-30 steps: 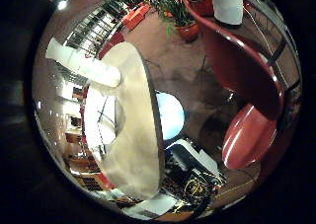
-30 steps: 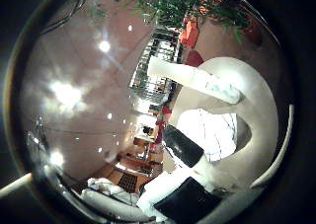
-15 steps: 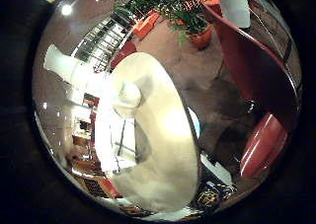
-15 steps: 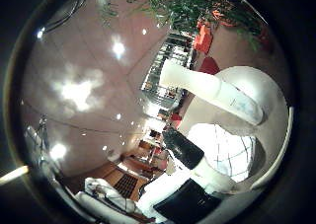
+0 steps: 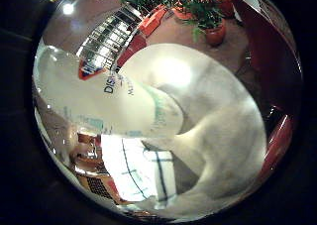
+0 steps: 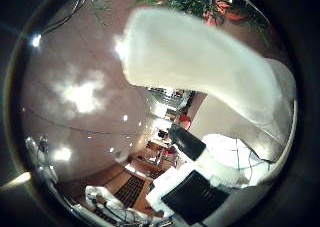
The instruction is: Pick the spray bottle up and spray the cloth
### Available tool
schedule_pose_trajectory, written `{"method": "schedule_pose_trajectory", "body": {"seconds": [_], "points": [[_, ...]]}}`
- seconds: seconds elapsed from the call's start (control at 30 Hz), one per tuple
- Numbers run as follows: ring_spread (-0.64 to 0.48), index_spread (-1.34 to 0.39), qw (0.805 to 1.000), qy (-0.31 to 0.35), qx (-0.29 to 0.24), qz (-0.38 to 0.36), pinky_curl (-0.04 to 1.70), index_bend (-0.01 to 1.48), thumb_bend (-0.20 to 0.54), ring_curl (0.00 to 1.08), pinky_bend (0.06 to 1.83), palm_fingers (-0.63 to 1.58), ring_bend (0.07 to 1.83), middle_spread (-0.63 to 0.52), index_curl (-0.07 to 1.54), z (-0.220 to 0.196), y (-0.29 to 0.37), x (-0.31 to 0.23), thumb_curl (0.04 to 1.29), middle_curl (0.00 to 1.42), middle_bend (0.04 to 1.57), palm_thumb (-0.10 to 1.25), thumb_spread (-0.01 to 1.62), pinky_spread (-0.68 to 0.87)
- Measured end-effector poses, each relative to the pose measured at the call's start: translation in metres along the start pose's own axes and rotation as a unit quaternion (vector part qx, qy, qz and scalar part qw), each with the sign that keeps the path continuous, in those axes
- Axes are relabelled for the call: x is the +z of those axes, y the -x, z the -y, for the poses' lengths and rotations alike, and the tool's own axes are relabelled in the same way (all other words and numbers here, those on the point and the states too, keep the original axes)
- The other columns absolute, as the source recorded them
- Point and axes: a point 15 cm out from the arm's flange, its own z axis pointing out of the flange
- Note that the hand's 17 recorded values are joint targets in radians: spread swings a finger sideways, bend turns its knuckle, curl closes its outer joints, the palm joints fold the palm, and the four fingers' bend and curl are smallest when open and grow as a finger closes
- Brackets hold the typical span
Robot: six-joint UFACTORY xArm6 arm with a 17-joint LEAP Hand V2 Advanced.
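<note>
The white spray bottle [image 5: 99, 96] stands on a round white table [image 5: 223, 116] and fills much of the right little finger side palm view, close to the palm. In the right thumb side palm view the bottle [image 6: 200, 57] stretches wide across the picture. A white checked cloth [image 6: 240, 152] lies on the table beside it. My right hand [image 6: 190, 187] shows as black and white finger parts at the edge. They reach toward the bottle without closing round it.
A red chair [image 5: 277, 56] stands by the table. Potted plants [image 5: 210, 27] stand on the reddish floor beyond it. A metal railing [image 5: 109, 42] and lit shelves lie farther off.
The bottle has grown from a small shape to filling much of both views, so the palm has come close to it. The finger parts keep the same pose.
</note>
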Motion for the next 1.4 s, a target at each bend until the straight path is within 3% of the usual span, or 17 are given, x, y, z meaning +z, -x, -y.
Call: {"method": "schedule_pose_trajectory", "body": {"seconds": [0.1, 0.17, 0.2, 0.3, 0.4, 0.57, 0.77, 0.97, 1.17, 1.4], "points": [[0.04, -0.17, 1.0, 0.005, 0.022, 0.009, 0.27, 0.21, -0.006, 0.32, 0.4, 0.63, 0.71, 0.01, 0.3, -0.002, 0.004, 0.021, 0.38, 0.43, 0.45, 0.8, 1.02, 0.32], [-0.12, -0.26, 0.999, 0.018, 0.036, 0.019, 0.27, 0.25, -0.003, 0.35, 0.52, 1.06, 0.83, -0.12, 0.33, -0.002, 0.011, 0.037, 0.4, 0.48, 0.58, 0.91, 0.99, 0.1], [-0.16, -0.3, 0.999, 0.021, 0.038, 0.021, 0.32, 0.31, -0.003, 0.39, 0.64, 1.27, 0.88, -0.15, 0.38, -0.002, 0.014, 0.041, 0.41, 0.52, 0.65, 0.94, 0.98, -0.03], [-0.18, -0.32, 0.998, 0.028, 0.041, 0.026, 0.39, 0.57, -0.008, 0.45, 0.82, 1.46, 1.02, -0.17, 0.5, -0.002, 0.02, 0.049, 0.44, 0.58, 0.83, 1.0, 0.96, -0.23], [-0.17, -0.28, 0.998, 0.04, 0.029, 0.035, 0.48, 0.82, -0.013, 0.51, 1.0, 1.41, 1.17, -0.14, 0.62, 0.006, 0.04, 0.062, 0.49, 0.63, 1.0, 1.04, 0.92, -0.3], [-0.15, -0.23, 0.996, 0.055, 0.018, 0.064, 0.61, 1.01, -0.017, 0.56, 1.2, 1.28, 1.35, -0.11, 0.71, 0.019, 0.076, 0.066, 0.61, 0.68, 1.2, 1.06, 0.8, -0.25], [-0.15, -0.21, 0.992, 0.092, -0.006, 0.087, 0.7, 1.08, -0.019, 0.58, 1.25, 1.21, 1.42, -0.1, 0.74, 0.042, 0.129, 0.059, 0.72, 0.69, 1.28, 1.04, 0.69, -0.22], [-0.15, -0.21, 0.981, 0.18, -0.077, 0.017, 0.77, 1.1, -0.019, 0.57, 1.23, 1.19, 1.44, -0.1, 0.74, 0.055, 0.161, 0.035, 0.78, 0.67, 1.32, 1.03, 0.67, -0.21], [-0.15, -0.2, 0.955, 0.252, -0.148, -0.059, 0.82, 1.1, -0.02, 0.57, 1.21, 1.19, 1.45, -0.11, 0.74, 0.062, 0.197, 0.001, 0.81, 0.66, 1.33, 1.03, 0.64, -0.21], [-0.15, -0.2, 0.9, 0.35, -0.224, -0.135, 0.87, 1.1, -0.022, 0.56, 1.17, 1.19, 1.45, -0.11, 0.74, 0.028, 0.239, -0.005, 0.84, 0.65, 1.33, 1.02, 0.63, -0.22]]}}
